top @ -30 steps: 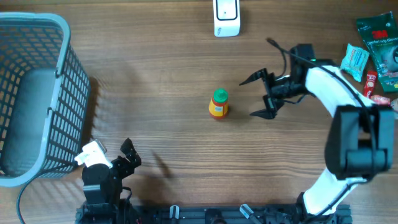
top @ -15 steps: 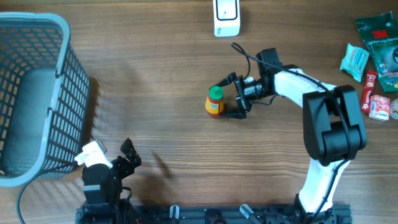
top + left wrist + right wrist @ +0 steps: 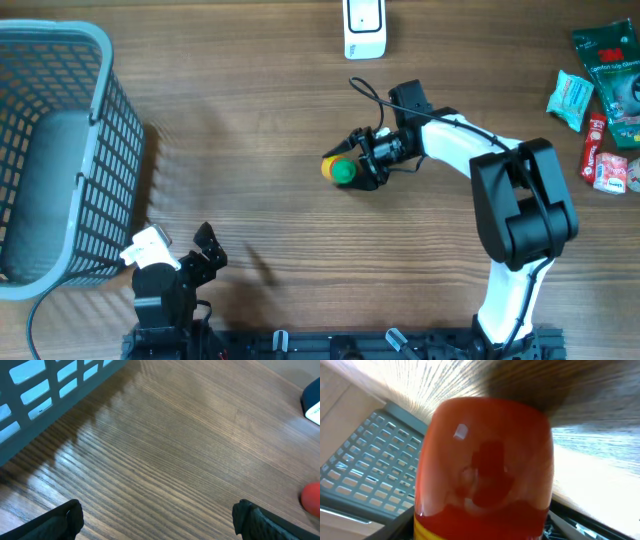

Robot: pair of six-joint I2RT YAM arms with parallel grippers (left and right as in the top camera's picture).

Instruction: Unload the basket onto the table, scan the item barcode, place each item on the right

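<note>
ITEM: small orange bottle (image 3: 336, 170) with a green cap, the thing to be scanned; it lies between the jaws of the right gripper (image 3: 358, 160), tilted rather than upright, cap end nearer the wrist, orange body pointing away from it; in the wrist view its glossy body fills the frame, and no barcode shows in any view.

RIGHT GRIPPER: jaws at a middling width, one on each side of the bottle; whether they already press on it cannot be told.

LEFT GRIPPER (image 3: 159, 521): jaws wide, nothing between them, bare table (image 3: 250, 120) beneath; well apart from the bottle.

SCANNER (image 3: 364, 27): white unit at the table's far edge, beyond the right gripper and well apart from it.

OTHER: grey basket (image 3: 60, 40) far past the bottle on the side away from the right arm; loose packets (image 3: 600, 80) behind the right arm.

HAZARDS, as judged: the bottle is round, smooth and already leaning, so an off-centre squeeze could roll or squirt it out of the jaws; a hold near the cap might let the body swing on lifting; the fingers may cover the barcode, or it may face away from the scanner, leaving nothing to read.
</note>
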